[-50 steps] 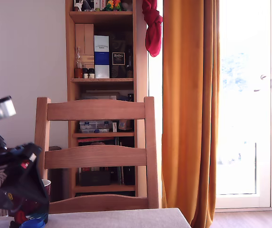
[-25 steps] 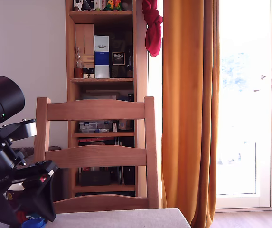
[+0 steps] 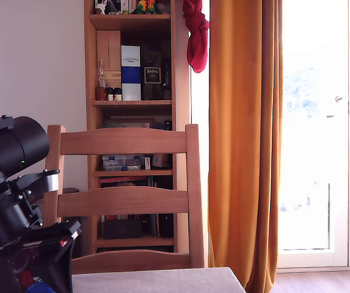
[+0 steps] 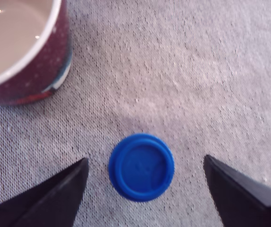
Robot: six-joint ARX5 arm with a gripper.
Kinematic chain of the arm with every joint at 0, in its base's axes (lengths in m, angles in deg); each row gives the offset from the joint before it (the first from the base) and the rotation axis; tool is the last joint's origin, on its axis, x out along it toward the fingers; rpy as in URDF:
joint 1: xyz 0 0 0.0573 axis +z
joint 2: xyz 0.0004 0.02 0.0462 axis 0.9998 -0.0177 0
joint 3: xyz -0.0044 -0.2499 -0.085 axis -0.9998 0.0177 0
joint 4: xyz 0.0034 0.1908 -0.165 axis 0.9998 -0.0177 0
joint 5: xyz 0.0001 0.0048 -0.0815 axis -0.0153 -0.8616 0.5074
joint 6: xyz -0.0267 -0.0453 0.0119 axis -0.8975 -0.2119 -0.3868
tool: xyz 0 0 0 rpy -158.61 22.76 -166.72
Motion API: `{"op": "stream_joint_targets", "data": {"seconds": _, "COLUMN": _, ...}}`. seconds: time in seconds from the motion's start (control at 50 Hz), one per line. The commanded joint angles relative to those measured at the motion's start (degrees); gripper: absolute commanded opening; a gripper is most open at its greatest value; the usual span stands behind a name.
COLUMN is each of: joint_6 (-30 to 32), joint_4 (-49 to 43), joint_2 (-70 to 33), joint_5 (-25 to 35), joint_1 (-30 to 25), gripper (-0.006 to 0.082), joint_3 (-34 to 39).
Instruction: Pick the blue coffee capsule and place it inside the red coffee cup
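The blue coffee capsule (image 4: pixel 141 167) stands on the grey cloth, seen from straight above as a round blue disc. My gripper (image 4: pixel 145 161) is open, one dark finger (image 4: pixel 55 196) on each side of the capsule with a clear gap to it. The red coffee cup (image 4: pixel 40 66), maroon with light dots and a white inside, stands upright a short way beyond the capsule and looks empty. In the exterior view my black arm (image 3: pixel 16 201) fills the lower left and hides the cup; only a sliver of the blue capsule (image 3: pixel 37 287) shows under it.
The table's grey cloth (image 3: pixel 162 281) ends at a back corner near the exterior view's lower middle. A wooden chair (image 3: pixel 126 198) stands right behind the table, with a bookshelf (image 3: pixel 132 91) and an orange curtain (image 3: pixel 245 140) further back.
My arm has swung to the exterior view's right and dropped lower over the table; its upper body has come into view. The cup's rim no longer shows behind it. The capsule has stayed put.
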Motion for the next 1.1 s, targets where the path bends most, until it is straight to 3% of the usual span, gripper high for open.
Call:
{"op": "stream_joint_targets", "data": {"seconds": 0.0, "joint_6": -0.09, "joint_4": 0.02, "joint_2": -0.66, "joint_5": -0.07, "joint_1": -0.24, "gripper": 0.0602, "joint_3": -0.52}}
{"op": "stream_joint_targets", "data": {"seconds": 0.12, "joint_6": -0.20, "joint_4": -0.20, "joint_2": -0.66, "joint_5": 0.15, "joint_1": -0.24, "gripper": 0.0357, "joint_3": -0.63}}
{"op": "stream_joint_targets", "data": {"seconds": 0.2, "joint_6": -0.15, "joint_4": -0.55, "joint_2": -0.66, "joint_5": 0.87, "joint_1": -0.24, "gripper": 0.0286, "joint_3": -0.63}}
{"op": "stream_joint_targets", "data": {"seconds": 0.56, "joint_6": -0.20, "joint_4": -1.05, "joint_2": -0.61, "joint_5": 2.54, "joint_1": -0.11, "gripper": 0.0282, "joint_3": -2.40}}
{"op": "stream_joint_targets", "data": {"seconds": 0.76, "joint_6": -0.20, "joint_4": -5.42, "joint_2": -0.22, "joint_5": 5.97, "joint_1": -0.07, "gripper": 0.0282, "joint_3": -7.65}}
{"op": "stream_joint_targets", "data": {"seconds": 1.08, "joint_6": 0.31, "joint_4": -12.31, "joint_2": 0.44, "joint_5": 5.99, "joint_1": 1.68, "gripper": 0.0282, "joint_3": -16.55}}
